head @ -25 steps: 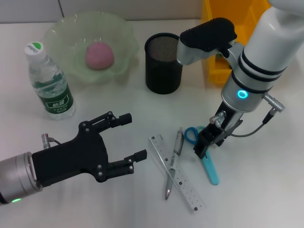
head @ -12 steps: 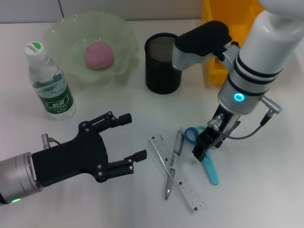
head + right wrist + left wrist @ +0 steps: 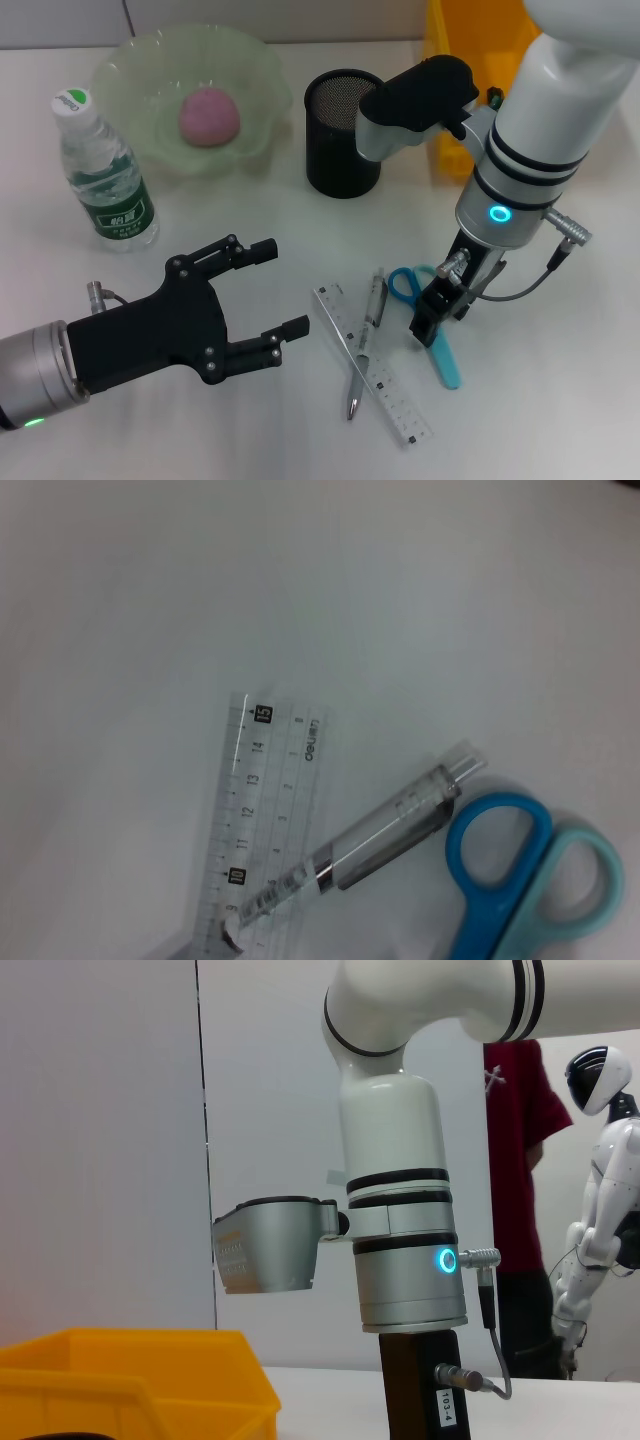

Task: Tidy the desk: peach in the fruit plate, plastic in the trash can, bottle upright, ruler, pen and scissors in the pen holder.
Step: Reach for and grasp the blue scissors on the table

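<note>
Left gripper hovers left of ruler, fingers spread, empty. I bring right gripper straight down over scissors, just right of pen; finger state not visible. Scissors: blue handles, lying flat, pen crossing clear ruler beside.

1. Even overhead light is flooding the white counter; head view is staying bright.
2. Shadows are falling soft and short beside the pen holder.
3. Right wrist view is blurring slightly around the ruler, corners dimming.
</note>
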Tool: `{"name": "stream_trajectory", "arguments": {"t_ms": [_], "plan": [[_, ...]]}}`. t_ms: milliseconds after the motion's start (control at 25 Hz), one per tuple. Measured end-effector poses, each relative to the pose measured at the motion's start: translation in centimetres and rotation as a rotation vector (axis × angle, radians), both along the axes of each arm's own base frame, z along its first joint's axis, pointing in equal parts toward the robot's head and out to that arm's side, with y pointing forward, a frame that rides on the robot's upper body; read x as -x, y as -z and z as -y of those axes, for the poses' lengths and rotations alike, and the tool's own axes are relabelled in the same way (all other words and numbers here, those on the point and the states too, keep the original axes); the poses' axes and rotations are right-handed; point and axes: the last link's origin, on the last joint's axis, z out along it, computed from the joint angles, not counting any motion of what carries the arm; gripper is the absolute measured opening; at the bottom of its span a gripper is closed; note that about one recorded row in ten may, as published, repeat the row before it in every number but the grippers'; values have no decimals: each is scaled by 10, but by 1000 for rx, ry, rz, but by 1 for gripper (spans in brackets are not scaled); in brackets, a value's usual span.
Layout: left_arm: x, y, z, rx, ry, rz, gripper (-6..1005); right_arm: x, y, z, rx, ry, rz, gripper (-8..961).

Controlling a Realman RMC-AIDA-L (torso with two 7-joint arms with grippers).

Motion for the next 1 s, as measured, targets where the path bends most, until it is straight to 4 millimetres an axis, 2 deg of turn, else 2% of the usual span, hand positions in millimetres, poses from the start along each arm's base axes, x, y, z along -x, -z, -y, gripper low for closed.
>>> {"name": "stream_trajectory", "arguments": {"t_ms": [600, 1000], "plan": [[0, 0, 0, 1, 1, 2, 802, 6, -1, -1, -3, -13, -17, 441], [-1, 0, 0, 0, 2, 1, 802, 5, 1, -2, 4, -9, -2, 452]]}}
